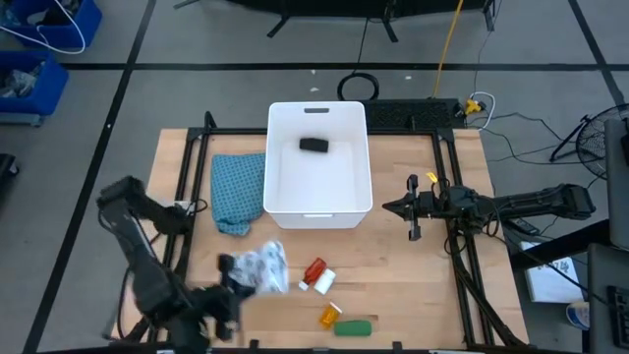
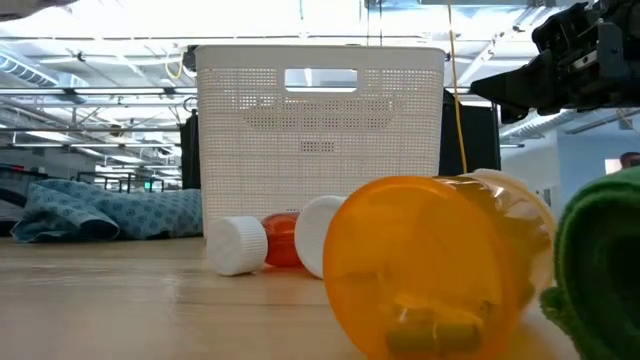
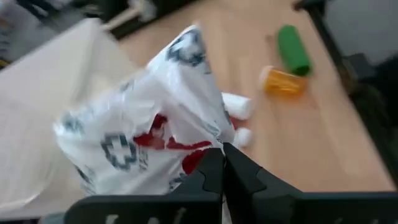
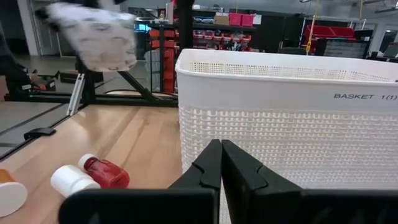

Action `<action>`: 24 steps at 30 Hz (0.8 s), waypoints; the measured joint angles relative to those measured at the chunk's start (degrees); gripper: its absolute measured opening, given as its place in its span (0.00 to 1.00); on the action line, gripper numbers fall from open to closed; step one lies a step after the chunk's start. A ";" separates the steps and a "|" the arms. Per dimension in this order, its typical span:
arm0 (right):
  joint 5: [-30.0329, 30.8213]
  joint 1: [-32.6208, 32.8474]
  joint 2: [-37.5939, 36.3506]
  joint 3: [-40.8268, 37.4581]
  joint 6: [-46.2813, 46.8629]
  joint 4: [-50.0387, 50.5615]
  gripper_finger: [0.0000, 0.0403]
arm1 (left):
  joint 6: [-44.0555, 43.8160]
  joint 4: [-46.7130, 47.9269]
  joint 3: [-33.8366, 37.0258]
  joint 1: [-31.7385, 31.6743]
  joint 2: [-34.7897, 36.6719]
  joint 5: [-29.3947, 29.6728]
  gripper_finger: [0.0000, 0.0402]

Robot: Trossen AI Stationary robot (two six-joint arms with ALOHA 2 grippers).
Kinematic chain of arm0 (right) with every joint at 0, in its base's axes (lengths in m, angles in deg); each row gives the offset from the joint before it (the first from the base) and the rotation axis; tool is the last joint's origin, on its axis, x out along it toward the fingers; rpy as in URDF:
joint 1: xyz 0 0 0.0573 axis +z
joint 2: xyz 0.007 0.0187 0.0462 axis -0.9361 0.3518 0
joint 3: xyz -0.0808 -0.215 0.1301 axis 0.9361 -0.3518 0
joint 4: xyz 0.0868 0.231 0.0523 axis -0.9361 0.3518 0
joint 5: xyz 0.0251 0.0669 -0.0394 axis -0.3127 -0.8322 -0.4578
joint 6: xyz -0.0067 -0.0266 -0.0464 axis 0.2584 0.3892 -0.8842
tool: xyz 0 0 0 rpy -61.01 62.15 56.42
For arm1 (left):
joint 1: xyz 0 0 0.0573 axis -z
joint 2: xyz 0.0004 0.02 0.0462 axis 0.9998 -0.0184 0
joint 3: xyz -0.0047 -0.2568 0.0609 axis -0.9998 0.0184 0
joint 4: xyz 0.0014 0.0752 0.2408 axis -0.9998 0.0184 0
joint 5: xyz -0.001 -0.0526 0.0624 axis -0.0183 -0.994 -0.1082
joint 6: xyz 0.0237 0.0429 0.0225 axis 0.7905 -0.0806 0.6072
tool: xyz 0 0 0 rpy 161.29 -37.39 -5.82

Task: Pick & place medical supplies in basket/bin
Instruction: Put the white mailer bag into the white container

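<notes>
The white packet with dark dots (image 1: 265,267) is off the table near the left front, in my shut left gripper (image 1: 236,278); it also shows in the left wrist view (image 3: 149,118) and high up in the right wrist view (image 4: 93,34). The white basket (image 1: 366,167) stands on the table's far middle, and the black oblong (image 1: 314,145) lies on its floor. Lying on the table are the red tube (image 1: 314,270), white bottle (image 1: 323,282), orange vial (image 1: 330,315) and green oblong (image 1: 353,327). My right gripper (image 1: 388,207) is shut and hovers right of the basket. My left gripper pinches the packet between its two fingers at one edge (image 3: 208,146), coming in from the table's near left. The packet stands out beyond the fingertips (image 3: 214,165), crumpled and lifted clear of the table.
A teal patterned cloth (image 1: 239,192) lies left of the basket, against its wall. A black metal frame (image 1: 447,177) runs along the table's sides. In the low view the orange vial (image 2: 430,265) and green oblong (image 2: 600,260) lie close to the near edge.
</notes>
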 joint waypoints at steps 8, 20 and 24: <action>0.00 0.00 0.02 0.00 -0.05 -0.46 0.00 | 2.65 -17.57 26.70 3.42 21.49 13.10 0.00; -0.02 0.02 0.01 0.00 -2.60 -1.41 0.00 | 20.09 -50.56 60.06 3.52 47.29 18.47 0.00; -0.04 0.02 0.00 0.00 -2.19 -1.81 0.00 | 30.83 -64.60 64.35 2.97 51.92 20.26 0.00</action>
